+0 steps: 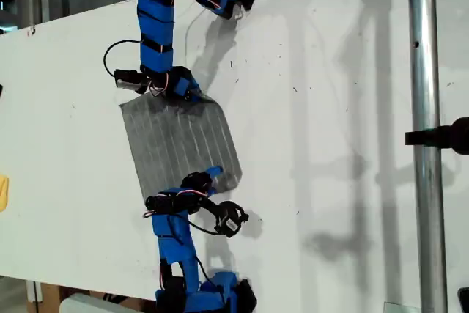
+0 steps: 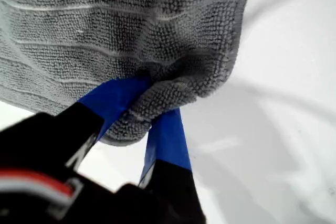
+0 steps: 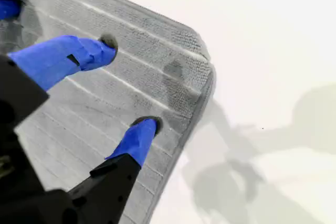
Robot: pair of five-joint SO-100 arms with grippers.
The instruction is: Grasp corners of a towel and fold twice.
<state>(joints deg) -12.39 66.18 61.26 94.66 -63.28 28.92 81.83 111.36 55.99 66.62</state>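
The grey striped towel (image 1: 179, 141) lies flat on the white table, between the two blue arms. My first gripper (image 1: 192, 95) (image 2: 153, 100), on the upper arm in the exterior view, is shut on a bunched corner (image 2: 210, 72) of the towel (image 2: 105, 24), which puckers there. My second gripper (image 1: 209, 176) (image 3: 127, 85), on the lower arm in the exterior view, is open. Both its fingertips (image 3: 147, 125) hover above the towel (image 3: 152, 56) just inside another corner (image 3: 205, 69).
A metal pole (image 1: 425, 137) with a black clamp (image 1: 443, 137) runs down the exterior view's right side. A yellow object (image 1: 3, 192) sits at that view's left edge. The white table (image 1: 330, 144) stretches between towel and pole.
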